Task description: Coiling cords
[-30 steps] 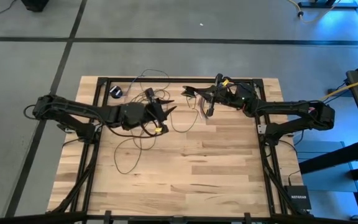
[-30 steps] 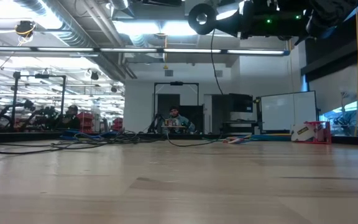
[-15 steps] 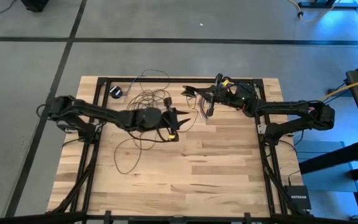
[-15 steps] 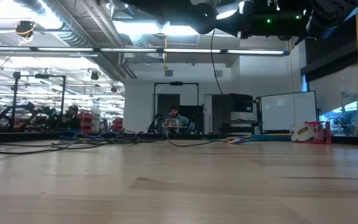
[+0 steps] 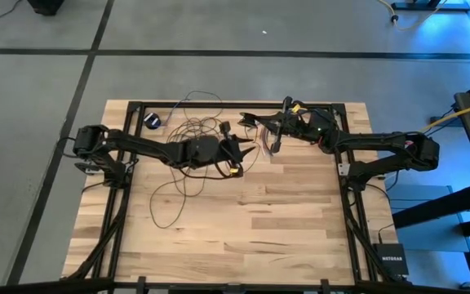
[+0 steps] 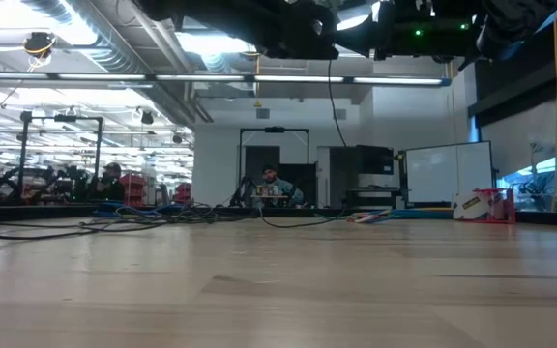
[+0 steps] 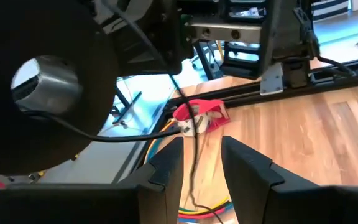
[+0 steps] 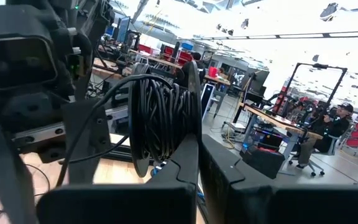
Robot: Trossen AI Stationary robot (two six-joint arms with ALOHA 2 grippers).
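Observation:
The cords' thin dark wire lies in loose loops [image 5: 188, 131] on the table's far left part, ending in a black puck [image 5: 153, 121]. Part of the wire is wound into a black coil [image 8: 160, 118] on a dark round reel [image 7: 42, 81]. My right gripper [image 5: 247, 120] [image 8: 199, 138] is shut on that reel above the table's far middle. From the reel a strand [image 7: 194, 158] runs down between the fingers of my left gripper [image 5: 251, 152] [image 7: 201, 146]. That gripper stands open just in front of the reel. My right gripper pinches the reel's thin flange edge [image 8: 191, 93] between its two fingers, which point about level toward the table's left. The reel is clear of the table, with the coil beside the fingers. My left gripper: I cannot tell whether its fingers touch the strand that runs between them.
A short bundle of multicoloured wires with a red piece [image 7: 201, 115] [image 5: 261, 140] lies under the right gripper. Dark frame rails [image 5: 345, 163] border the table's right side. Bare wood [image 5: 268, 220] fills the near half. A person [image 6: 272, 182] sits far off in the room.
My left gripper has moved toward the table's right edge and a little down, coming close to the right gripper and the reel. Its fingers keep the same gap. The right arm has kept still.

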